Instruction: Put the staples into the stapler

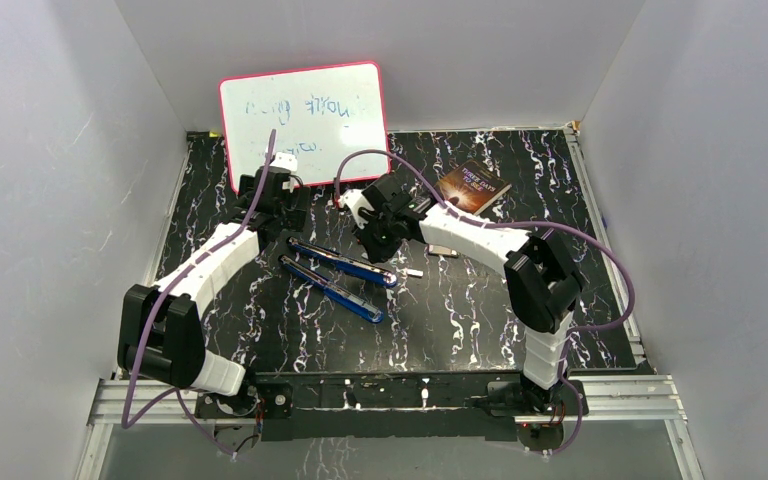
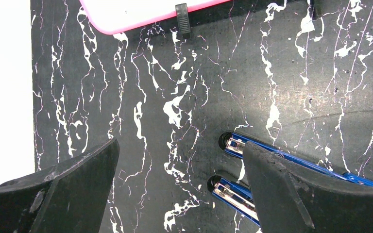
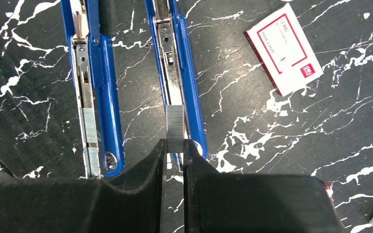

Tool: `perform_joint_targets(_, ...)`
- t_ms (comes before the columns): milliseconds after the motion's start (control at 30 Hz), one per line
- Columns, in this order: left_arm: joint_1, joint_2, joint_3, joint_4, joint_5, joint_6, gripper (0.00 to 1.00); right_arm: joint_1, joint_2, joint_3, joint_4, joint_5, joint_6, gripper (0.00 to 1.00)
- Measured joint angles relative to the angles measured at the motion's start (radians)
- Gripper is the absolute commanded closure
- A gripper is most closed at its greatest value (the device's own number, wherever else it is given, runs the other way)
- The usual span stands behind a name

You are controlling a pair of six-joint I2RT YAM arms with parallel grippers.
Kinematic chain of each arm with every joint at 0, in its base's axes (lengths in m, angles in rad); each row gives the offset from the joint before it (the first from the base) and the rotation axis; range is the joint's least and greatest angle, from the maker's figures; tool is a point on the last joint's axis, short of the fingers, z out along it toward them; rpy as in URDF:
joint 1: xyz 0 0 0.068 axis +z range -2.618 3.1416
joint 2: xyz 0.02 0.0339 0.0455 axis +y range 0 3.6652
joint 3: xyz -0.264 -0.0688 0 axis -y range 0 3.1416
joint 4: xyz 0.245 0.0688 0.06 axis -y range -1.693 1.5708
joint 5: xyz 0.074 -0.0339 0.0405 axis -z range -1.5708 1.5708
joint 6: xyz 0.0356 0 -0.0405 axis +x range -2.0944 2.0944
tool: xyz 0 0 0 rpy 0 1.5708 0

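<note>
Pinches a short silvery strip of staples [image 3: 175, 128] between the right fingers [image 3: 148, 170], clenched narrowly on its near end. Holds that strip lengthwise over the metal channel of the stapler [image 3: 192, 97], at the end of the right-hand one of two blue staplers as seen from the right wrist; cannot tell whether seated in the channel or just above it. Shows the two staplers swung fully open, both lying nearly parallel on the black marbled tabletop [image 1: 460, 320]. Spreads the left fingers [image 2: 77, 189] wide, released and grasping nothing, by the staplers' opposite ends. Places a small white box with a red label [image 3: 284, 48] near the staplers, apart from them. Further back, shows a dark booklet [image 1: 473, 187] lying flat and a pink-framed whiteboard [image 1: 305, 120] leaning against the rear wall.
</note>
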Motion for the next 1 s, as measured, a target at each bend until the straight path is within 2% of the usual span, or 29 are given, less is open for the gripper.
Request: perform_joint_targets(1000,-0.007,0.0,0.0,0.002,-0.01,0.005,0.02,0.0,0.074,0.065,-0.099,-0.004,0.037,1.0)
